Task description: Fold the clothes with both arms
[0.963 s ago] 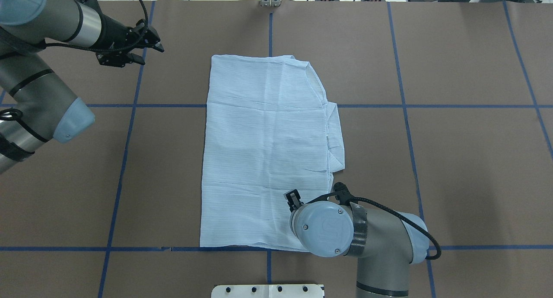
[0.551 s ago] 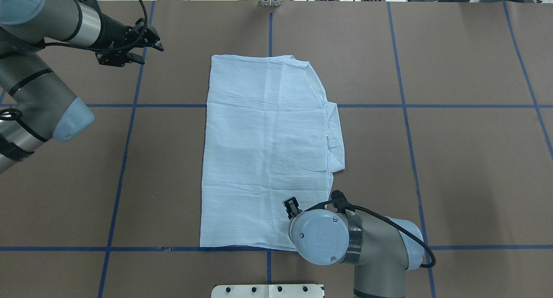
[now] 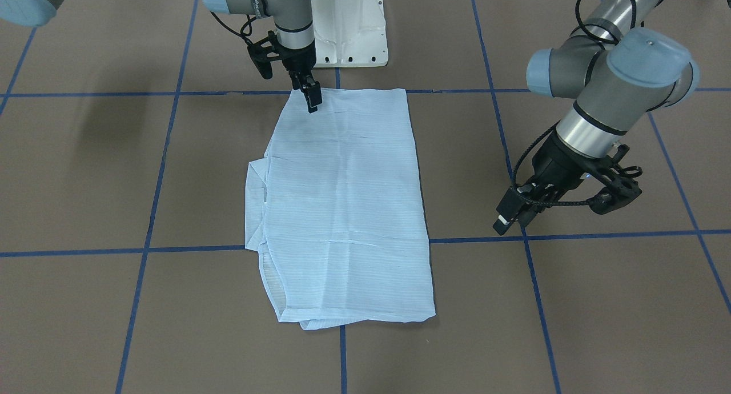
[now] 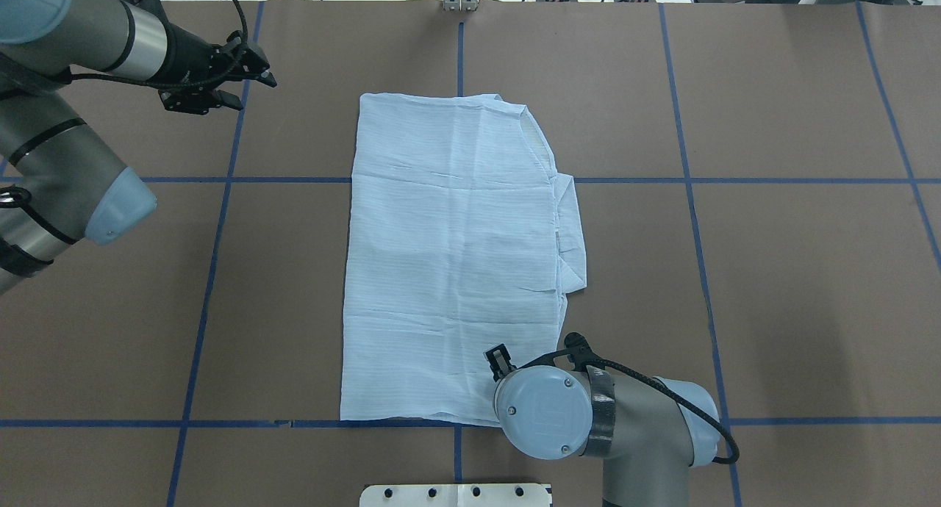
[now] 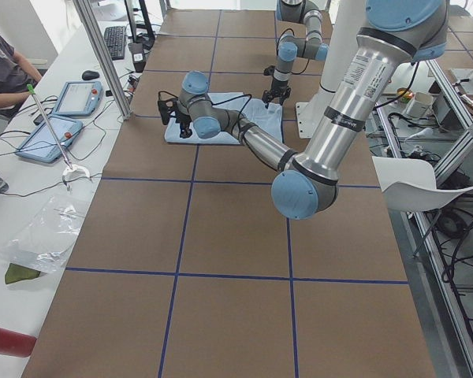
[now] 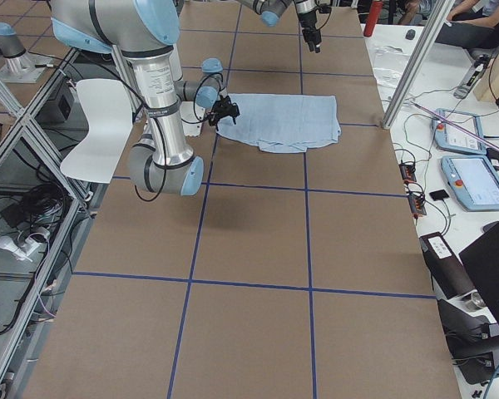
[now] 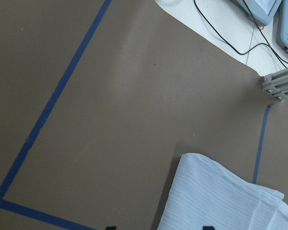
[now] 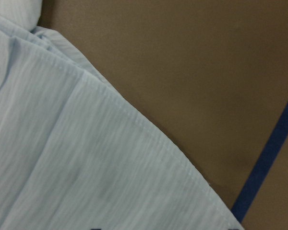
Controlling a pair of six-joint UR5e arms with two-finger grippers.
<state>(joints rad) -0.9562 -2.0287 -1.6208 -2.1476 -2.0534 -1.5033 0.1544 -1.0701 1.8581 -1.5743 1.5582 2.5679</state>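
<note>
from the front we are seeing the shirt (image 3: 342, 211) lying folded flat on the table (image 3: 571, 314), the right gripper (image 3: 312, 101) hovering at its robot-side corner, fingers seemingly parted, gripping nothing. overhead, the left gripper (image 4: 253, 88) is hanging released, well apart from the shirt.

Robotics lab: teach pendants (image 6: 476, 181) beside taped table (image 4: 809, 308).
</note>
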